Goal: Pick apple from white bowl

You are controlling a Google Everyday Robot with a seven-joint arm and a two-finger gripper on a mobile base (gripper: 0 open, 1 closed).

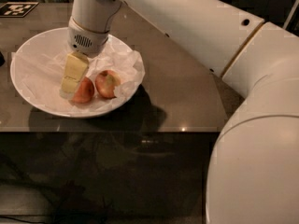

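We see the end effector (70, 85) lowered into the white bowl (32, 45), left of the bowl's middle. It hangs from the grey-vented wrist of the white arm (196, 27), which reaches in from the right across the bench (182, 92). Its pale yellow tip points down and slightly left, ending at the crumpled tissue paper (124, 62) that lines the bowl. The apple (85, 91), evenly red-orange, lies just right of that tip and looks to be touching it, with its left side hidden behind the yellow part. We cannot tell whether the end effector is apart, together or clamped on the fruit.

A second apple (107, 83) with a pale yellow patch sits just to the right of the first, close beside it, also on the tissue. The bowl stands on the dark, glossy bench near its front edge. A black-and-white marker tag (17, 8) lies flat at the far left corner of the bench, well apart from the bowl.
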